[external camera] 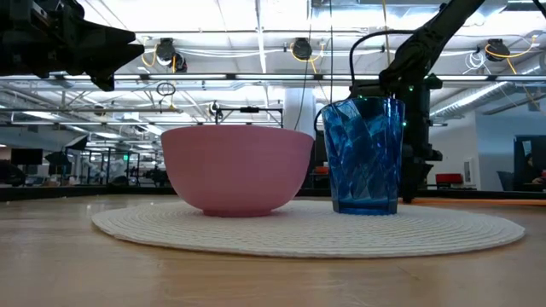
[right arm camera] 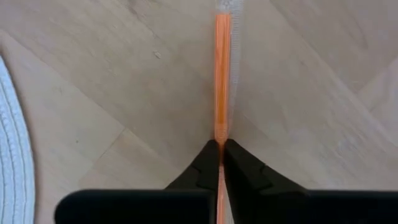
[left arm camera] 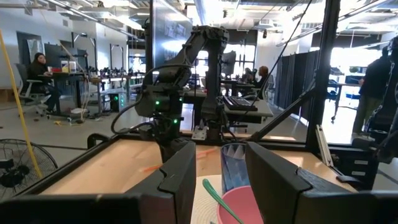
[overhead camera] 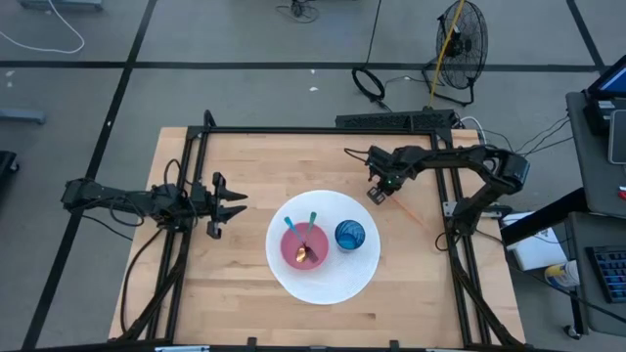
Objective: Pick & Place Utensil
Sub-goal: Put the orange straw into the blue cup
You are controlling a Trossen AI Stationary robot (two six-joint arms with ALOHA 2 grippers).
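Observation:
A thin orange utensil (overhead camera: 406,211) lies stretched toward the table's right edge from my right gripper (overhead camera: 380,192), which is shut on its end. The right wrist view shows the orange handle (right arm camera: 222,81) running away over bare wood. A pink bowl (overhead camera: 304,244) holding two teal-handled utensils (overhead camera: 291,233) and a blue cup (overhead camera: 349,235) stand on a round white placemat (overhead camera: 328,284). My left gripper (overhead camera: 233,203) hovers open left of the mat, pointing at the bowl. My right gripper pinches the orange utensil between its two fingertips (right arm camera: 239,165), on the slim handle near one end (right arm camera: 221,134). The fingers come from above, pointing down at the table. The rest of the handle runs out beyond the tips; whether it is lifted off the wood, I cannot tell.
The mat with the bowl (external camera: 235,170) and the cup (external camera: 367,158) fills the table's middle. Bare wood lies around it, toward the far edge and both sides. A black frame (overhead camera: 293,132) borders the table top. People sit in the room beyond the table.

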